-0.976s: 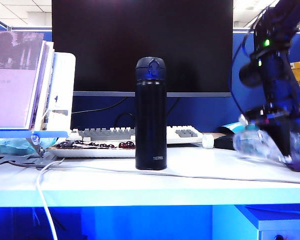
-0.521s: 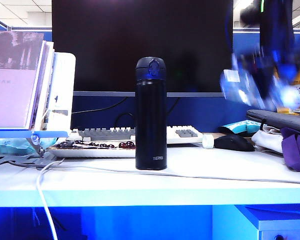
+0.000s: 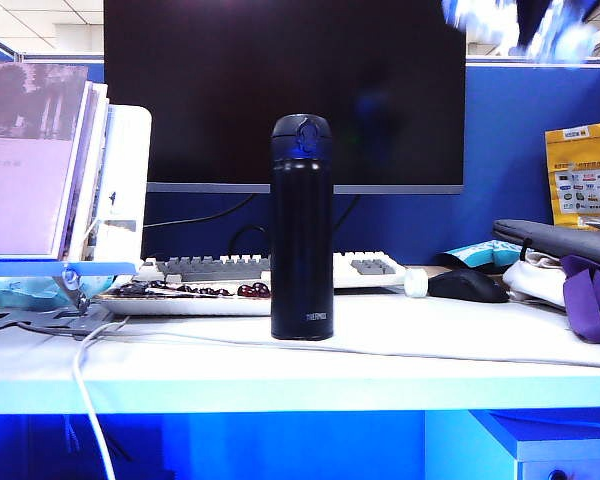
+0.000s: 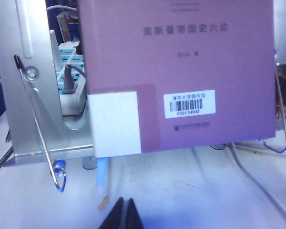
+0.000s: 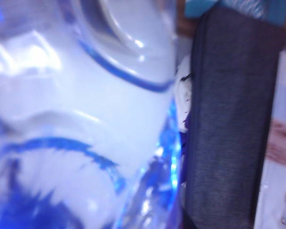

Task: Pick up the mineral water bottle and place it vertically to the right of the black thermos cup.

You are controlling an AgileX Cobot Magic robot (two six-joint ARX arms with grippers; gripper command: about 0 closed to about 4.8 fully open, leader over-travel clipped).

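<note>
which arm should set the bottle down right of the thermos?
Right. The right gripper already holds the mineral water bottle, high up to the right of the black thermos cup. The left gripper is shut, facing a book stand.

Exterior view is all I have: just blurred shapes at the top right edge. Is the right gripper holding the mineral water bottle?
Observer: Looks like it. In the right wrist view the mineral water bottle fills the left part of the frame, right up against the camera, so the right gripper appears shut on it.
Operator: What's beyond the bottle?
Observer: A dark grey pouch, not the black thermos cup.
Operator: Left gripper?
Observer: The left wrist view shows the left gripper shut, tips together, above the white table, facing a purple book on a metal stand.
</note>
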